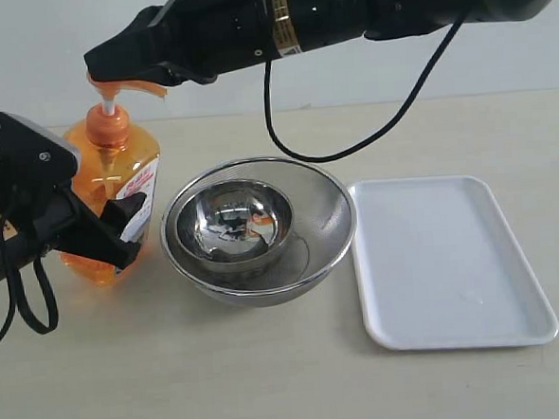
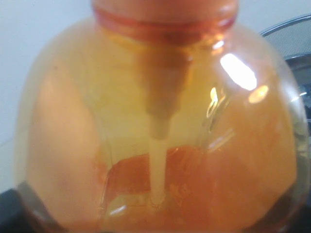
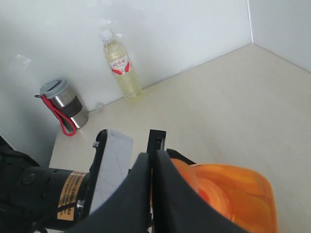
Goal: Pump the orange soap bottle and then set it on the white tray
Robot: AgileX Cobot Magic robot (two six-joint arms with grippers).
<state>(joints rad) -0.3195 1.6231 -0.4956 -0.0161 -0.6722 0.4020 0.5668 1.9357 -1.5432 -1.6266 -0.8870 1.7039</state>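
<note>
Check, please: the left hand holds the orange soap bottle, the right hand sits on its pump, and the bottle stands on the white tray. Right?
One part is wrong: the exterior view shows the orange soap bottle on the table beside the bowls, not on the white tray.

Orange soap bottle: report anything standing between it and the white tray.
A steel mesh bowl with a smaller steel bowl nested inside sits directly between the orange soap bottle and the white tray. Nothing else shows there.

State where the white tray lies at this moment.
In the exterior view the white tray lies flat on the right, just beside the nested steel bowls.
</note>
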